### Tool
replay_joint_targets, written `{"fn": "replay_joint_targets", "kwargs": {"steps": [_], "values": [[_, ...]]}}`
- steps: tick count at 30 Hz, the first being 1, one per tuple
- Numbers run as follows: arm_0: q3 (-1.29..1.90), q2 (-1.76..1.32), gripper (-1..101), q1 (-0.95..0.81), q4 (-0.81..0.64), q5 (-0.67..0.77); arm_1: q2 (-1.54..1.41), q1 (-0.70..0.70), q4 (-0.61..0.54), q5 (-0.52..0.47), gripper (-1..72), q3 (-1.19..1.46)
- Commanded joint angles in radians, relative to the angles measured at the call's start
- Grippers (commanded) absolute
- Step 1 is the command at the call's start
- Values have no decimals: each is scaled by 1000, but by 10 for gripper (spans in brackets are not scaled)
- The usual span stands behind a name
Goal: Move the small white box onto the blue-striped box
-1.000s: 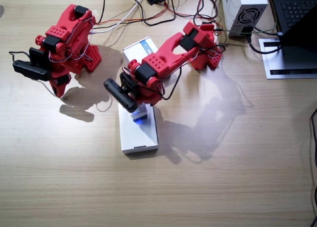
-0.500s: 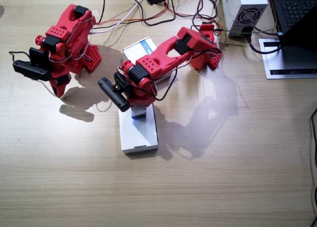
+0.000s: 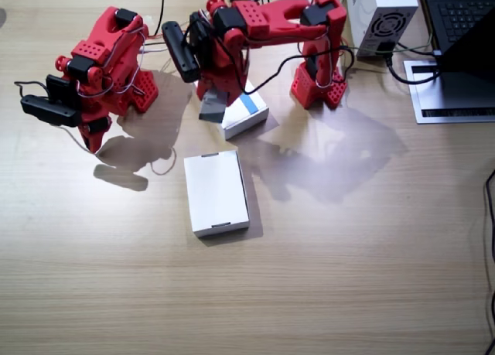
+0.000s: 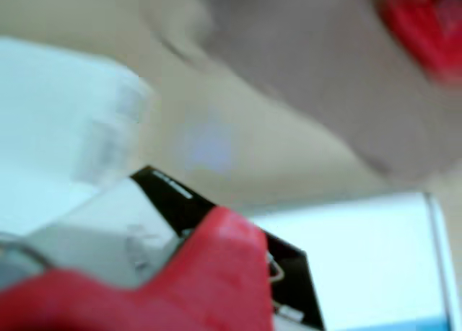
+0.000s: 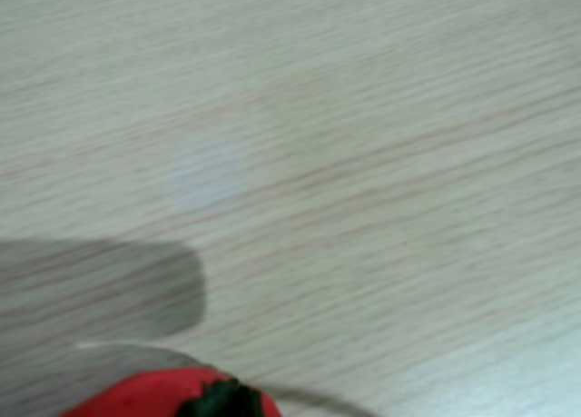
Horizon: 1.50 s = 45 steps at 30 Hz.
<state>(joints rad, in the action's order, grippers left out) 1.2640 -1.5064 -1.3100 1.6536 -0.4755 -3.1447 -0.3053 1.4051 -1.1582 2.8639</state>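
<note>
The tiny grey-and-white cardboard carton (image 3: 214,105) (blurred) hung clamped in the left gripper (image 3: 213,100) over the flat blue-striped white box (image 3: 246,114) near the desk's far edge; the left arm (image 3: 267,22) stretched level.

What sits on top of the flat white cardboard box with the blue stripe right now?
The small white box, gripped by the left gripper, hangs over the blue-striped box's near-left corner. The arm hides whether they touch. The rest of its visible top is bare.
</note>
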Motion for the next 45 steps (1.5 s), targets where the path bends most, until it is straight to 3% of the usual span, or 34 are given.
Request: {"fn": "replay_joint_targets", "kwargs": {"steps": [1, 5, 9, 14, 21, 26, 29, 31, 33, 38, 42, 45], "values": [[87, -46, 221, -89, -21, 49, -28, 17, -23, 15, 2, -11], [158, -12, 231, -183, -64, 75, -28, 14, -23, 21, 2, -11], [242, 2, 319, -207, -175, 107, -28, 17, -21, 12, 2, -11], [239, 15, 398, -215, -178, 141, -28, 15, -20, -2, 2, -11], [94, -98, 375, -175, 17, 54, -28, 29, -18, -6, 2, -11], [239, -219, 352, -173, 14, 74, -28, 29, -18, 0, 2, -11], [330, -262, 267, -161, 2, 64, -28, 31, -18, 6, 2, -11], [354, -316, 136, -97, 3, 35, -28, 31, -18, 9, 2, -11], [314, -341, 0, 80, -18, 38, -28, 31, -18, 11, 2, -11], [419, -546, 0, 649, -236, 54, -28, 48, -12, 5, 2, -11], [710, -805, 0, 646, -328, 61, -28, 55, -11, 6, 2, -11], [836, -818, 0, 630, -383, 63, -28, 66, -11, 14, 2, -11]]}}
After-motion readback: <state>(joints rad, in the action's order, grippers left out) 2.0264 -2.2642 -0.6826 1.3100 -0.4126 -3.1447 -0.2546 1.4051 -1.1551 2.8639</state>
